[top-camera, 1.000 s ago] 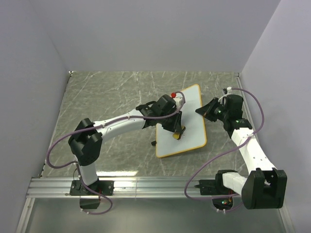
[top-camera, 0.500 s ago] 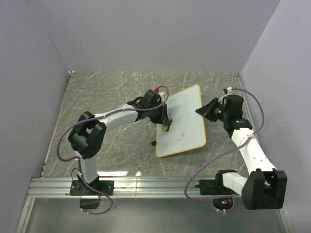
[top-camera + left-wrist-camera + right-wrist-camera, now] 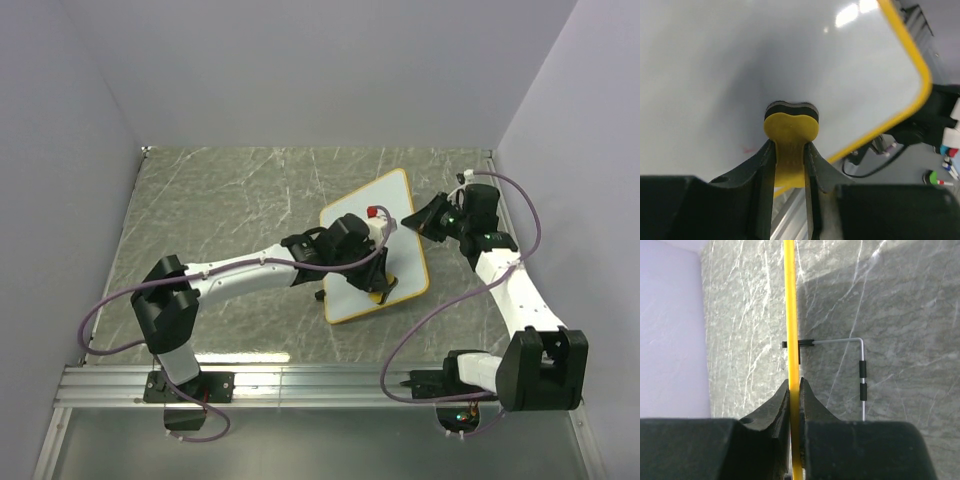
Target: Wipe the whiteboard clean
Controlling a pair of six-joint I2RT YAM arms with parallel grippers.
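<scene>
Turned a little on the grey table (image 3: 220, 200) since before: whiteboard (image 3: 408, 250), flat, centre-right. Swept from its left edge to the near right corner: left claw (image 3: 384, 287), clamped on yellow eraser (image 3: 790, 127). Pinched tight on the far right rim: right claw (image 3: 414, 222). Hard to make out beside the eraser: faint red trace (image 3: 747, 149).

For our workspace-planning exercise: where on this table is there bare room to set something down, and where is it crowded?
Bare: the far-left table, between the left wall and the whiteboard, beyond the left arm. Crowded: the right side, where the right fingers clamp the board's edge and the left fingers hold the eraser on it.
</scene>
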